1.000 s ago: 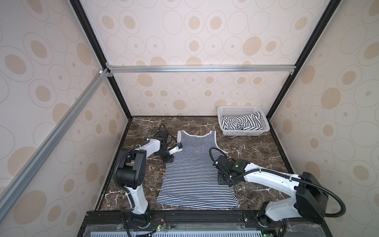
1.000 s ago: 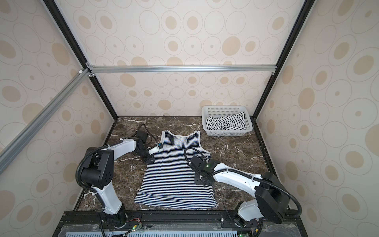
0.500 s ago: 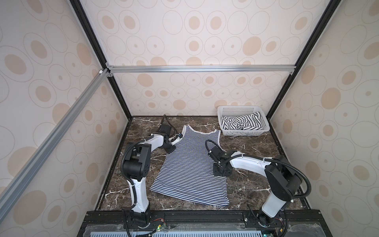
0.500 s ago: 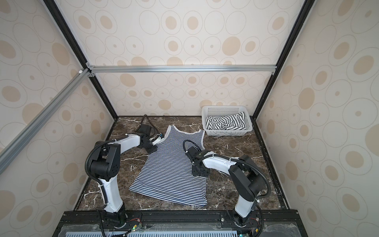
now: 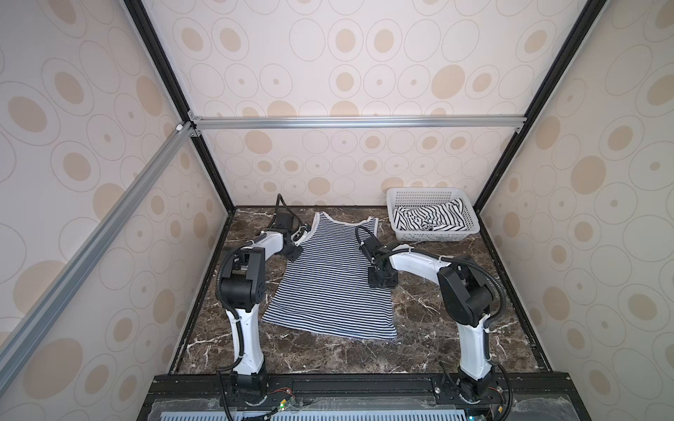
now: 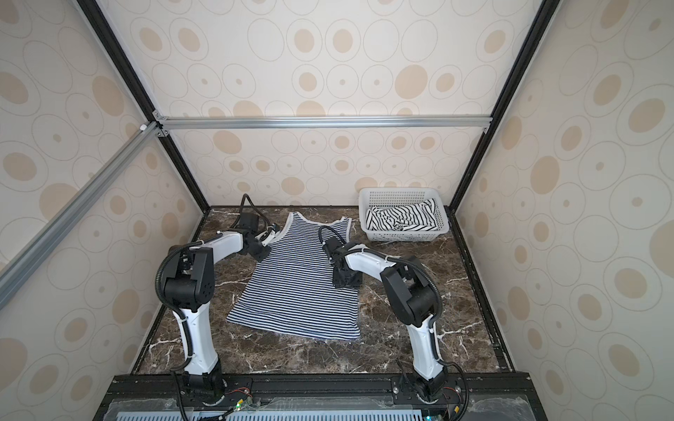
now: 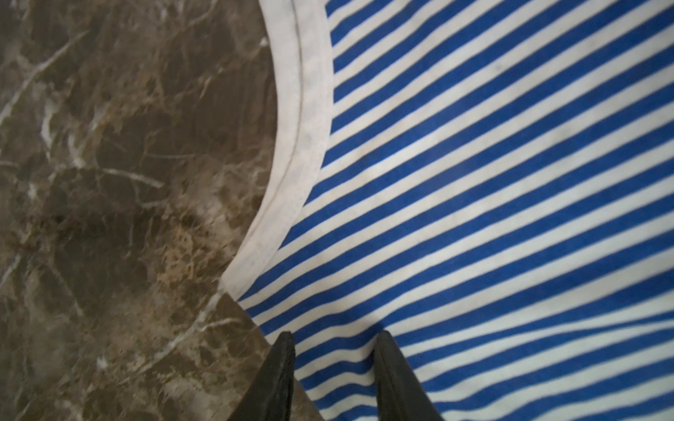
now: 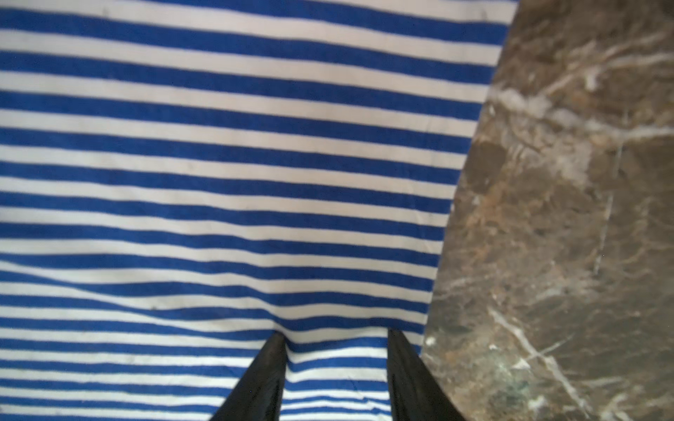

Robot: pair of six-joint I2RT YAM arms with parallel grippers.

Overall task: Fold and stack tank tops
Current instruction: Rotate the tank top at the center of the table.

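A tank top (image 5: 328, 291) (image 6: 299, 291) with dense narrow blue-and-white stripes lies flat on the marble table, straps toward the back wall and hem slightly askew. My left gripper (image 5: 293, 255) (image 7: 333, 339) stands open, tips down at the cloth's left side just below the white-trimmed armhole (image 7: 299, 109); both fingertips are on the cloth, one right at its edge. My right gripper (image 5: 381, 280) (image 8: 335, 337) is open too, both tips pressed on the cloth (image 8: 219, 164) just inside its right edge, puckering it slightly. A second tank top (image 5: 430, 218) (image 6: 401, 217), white with wider black stripes, lies crumpled in the basket.
The white perforated basket (image 5: 434, 236) (image 6: 401, 236) stands at the back right corner of the table. Black frame posts and patterned walls close in the back and both sides. Bare marble (image 5: 328, 357) runs along the front, ahead of the hem.
The narrow-striped tank top has slid toward the back wall and turned a little, its hem now askew. Both arms have reached farther back with it, jaws unchanged.
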